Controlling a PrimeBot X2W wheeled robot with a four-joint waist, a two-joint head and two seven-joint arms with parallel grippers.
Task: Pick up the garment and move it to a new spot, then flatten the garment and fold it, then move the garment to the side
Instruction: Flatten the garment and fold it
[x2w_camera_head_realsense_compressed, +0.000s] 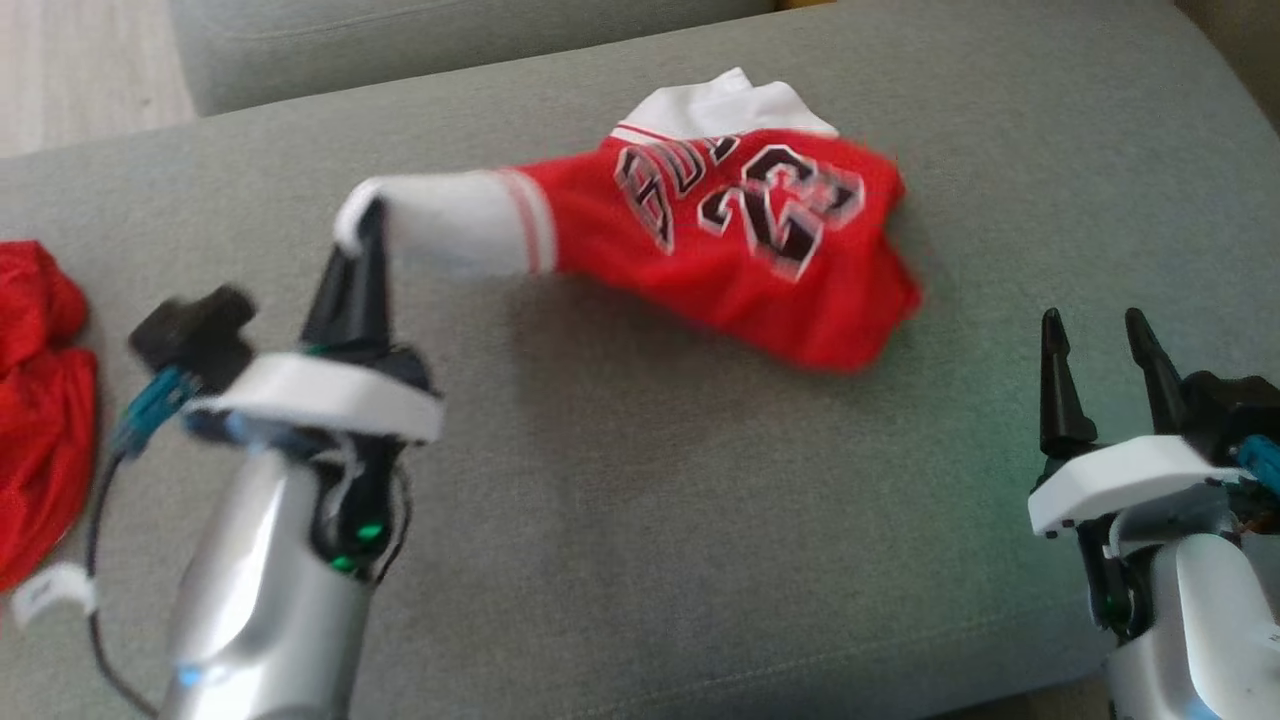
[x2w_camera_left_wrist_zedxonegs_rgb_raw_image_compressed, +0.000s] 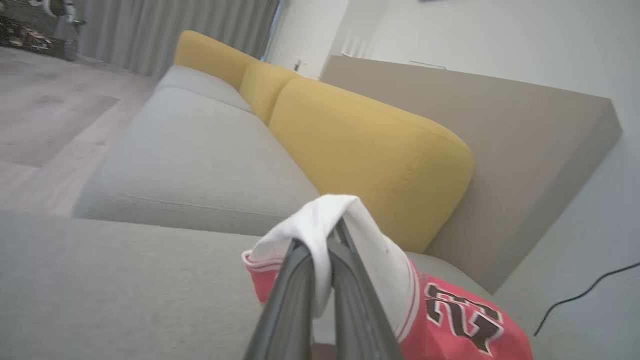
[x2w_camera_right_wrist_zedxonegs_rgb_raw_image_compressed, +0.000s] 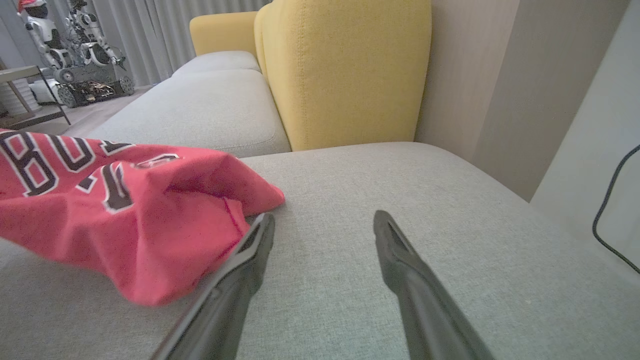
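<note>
my left end effector (x2w_camera_head_realsense_compressed: 360, 225) is pressed together, pinching the white sleeve (x2w_camera_head_realsense_compressed: 460, 220) of the red basketball jersey (x2w_camera_head_realsense_compressed: 740, 250). in my left wrist view the white cloth is draped over both dark fingers (x2w_camera_left_wrist_zedxonegs_rgb_raw_image_compressed: 295, 280) and clamped in the narrow slit between them. the pinched sleeve end is raised above the grey seat cushion (x2w_camera_head_realsense_compressed: 650, 520), over its left-middle part, and the sleeve stretches taut from there to the red body. the body, with its black-and-white number 23, sits bunched on the far middle of the cushion; my right wrist view shows its red lower edge resting on the fabric. the head view is blurred there, so i cannot tell how much of it touches the cushion.

my right end effector (x2w_camera_head_realsense_compressed: 1092, 325) is spread wide and pinches nothing. it hovers low over the cushion's near right part, its left finger just beside the jersey's edge.

a second red garment (x2w_camera_head_realsense_compressed: 40, 400) lies crumpled at the cushion's left edge. a yellow backrest (x2w_camera_right_wrist_zedxonegs_rgb_raw_image_compressed: 345, 75) rises behind the cushion's far edge.
</note>
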